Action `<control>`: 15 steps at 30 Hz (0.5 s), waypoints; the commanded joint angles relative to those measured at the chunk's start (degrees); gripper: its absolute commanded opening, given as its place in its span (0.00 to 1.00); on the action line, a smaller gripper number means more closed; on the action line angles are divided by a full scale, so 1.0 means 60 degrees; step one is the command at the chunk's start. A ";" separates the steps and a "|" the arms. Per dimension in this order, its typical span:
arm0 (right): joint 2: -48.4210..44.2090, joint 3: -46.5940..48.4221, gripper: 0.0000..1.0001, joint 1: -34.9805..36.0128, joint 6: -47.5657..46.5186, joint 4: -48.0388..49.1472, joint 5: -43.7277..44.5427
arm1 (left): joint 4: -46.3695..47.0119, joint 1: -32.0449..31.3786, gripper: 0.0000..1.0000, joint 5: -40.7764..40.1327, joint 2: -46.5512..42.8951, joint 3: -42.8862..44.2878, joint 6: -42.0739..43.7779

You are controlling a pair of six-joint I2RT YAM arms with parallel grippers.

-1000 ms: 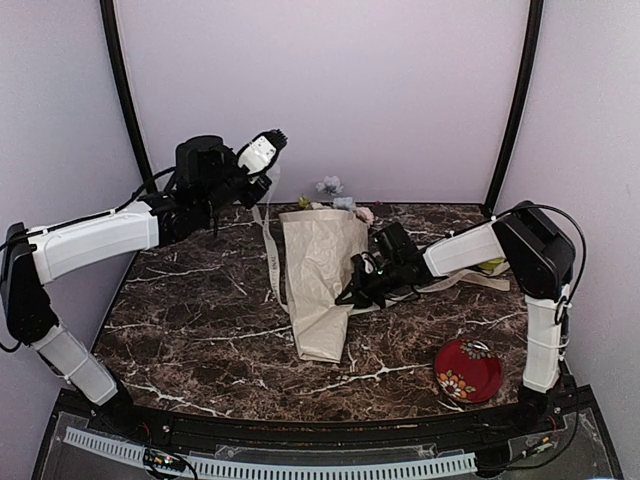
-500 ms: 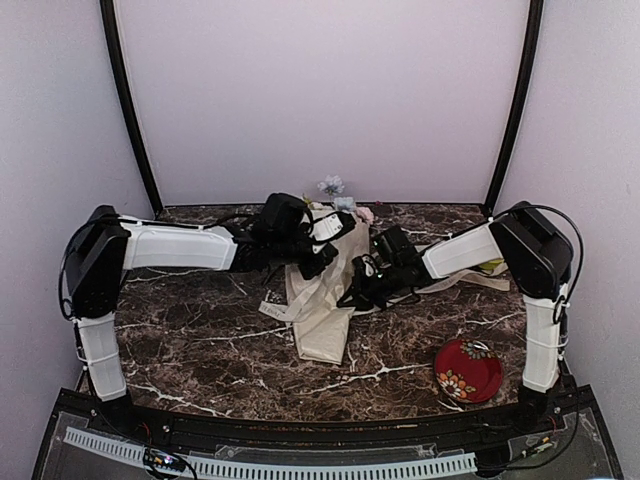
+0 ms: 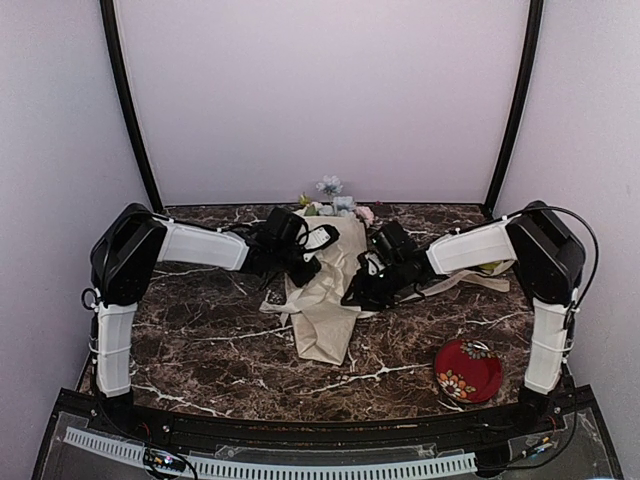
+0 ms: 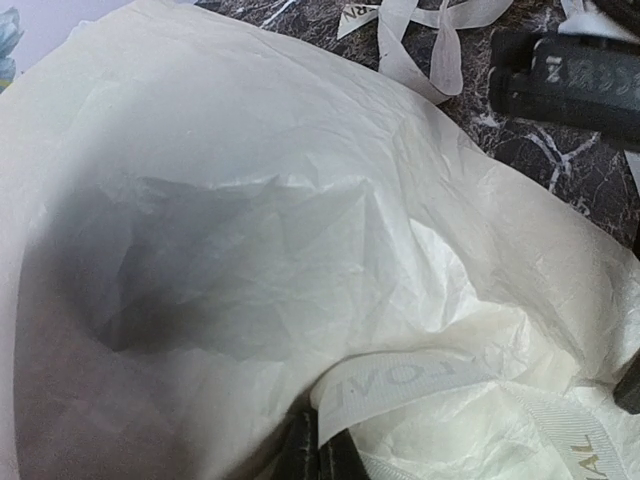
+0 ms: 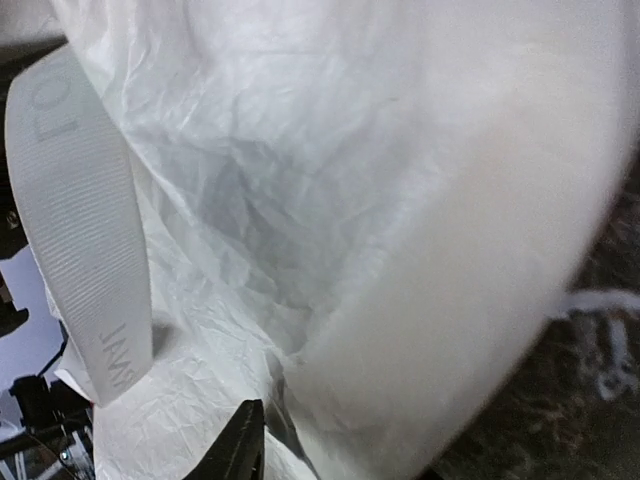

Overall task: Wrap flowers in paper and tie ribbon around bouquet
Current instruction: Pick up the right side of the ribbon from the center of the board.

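Note:
The bouquet (image 3: 325, 295) lies mid-table as a cream paper (image 4: 250, 200) cone, with the flowers (image 3: 335, 202) showing at its far end. My left gripper (image 3: 316, 246) hovers over the cone's upper part, shut on the printed cream ribbon (image 4: 420, 385). In the left wrist view its jaws (image 4: 325, 458) pinch the strip's end. My right gripper (image 3: 358, 292) sits at the cone's right edge. Only one of its fingers (image 5: 240, 450) shows, standing off a bulging paper (image 5: 400, 200) fold; the other is hidden behind the fold. The ribbon (image 5: 85, 230) loops past at the left.
A red flowered plate (image 3: 467, 370) rests at the front right. More ribbon (image 3: 480, 280) and a lime-green round thing (image 3: 491, 266) lie under the right forearm. Ribbon slack (image 3: 272, 306) trails left of the cone. A pale wall stands behind.
My left arm swung down from high at the back left and came over the bouquet, drawing the ribbon across the paper. The right gripper stayed at the cone's edge and its jaws parted.

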 commanded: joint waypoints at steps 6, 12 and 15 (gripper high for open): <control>-0.3014 -0.0575 0.48 -0.0647 -0.0812 -0.3365 0.2916 | -0.0131 -0.0029 0.00 0.0161 0.0222 -0.0644 -0.0404; -0.4371 -0.2033 0.48 -0.3077 -0.1024 -0.3486 0.3446 | -0.0089 0.0012 0.00 0.0285 0.0116 -0.0830 -0.0480; -0.4193 -0.2391 0.47 -0.4373 -0.1223 -0.3133 0.3520 | -0.0090 0.0017 0.00 0.0338 -0.0002 -0.0905 -0.0465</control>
